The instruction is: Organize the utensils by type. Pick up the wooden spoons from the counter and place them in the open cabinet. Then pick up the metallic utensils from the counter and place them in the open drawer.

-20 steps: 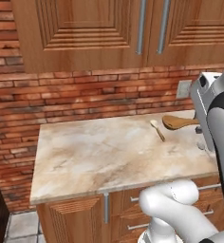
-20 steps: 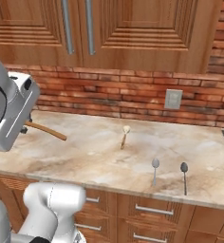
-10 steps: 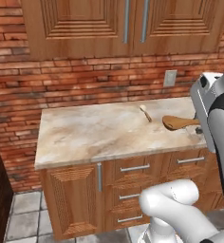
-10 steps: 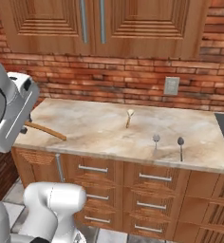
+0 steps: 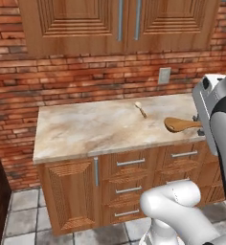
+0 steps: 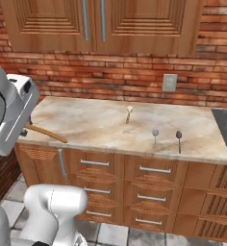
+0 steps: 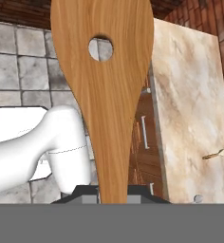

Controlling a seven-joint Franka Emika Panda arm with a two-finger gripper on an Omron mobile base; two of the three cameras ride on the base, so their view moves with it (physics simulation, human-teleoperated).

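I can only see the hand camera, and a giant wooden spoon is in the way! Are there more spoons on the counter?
Observer: Yes. Besides the big wooden spoon that your end effector is shut on, two metal spoons lie side by side near the front edge of the counter.
Operator: Is the cabinet open, so I can put my spoon in?
Observer: The upper cabinet doors above the counter are shut in both base views.
Operator: What's next to the metal spoons?
Observer: A dark stovetop sits at the right end of the counter, past them.
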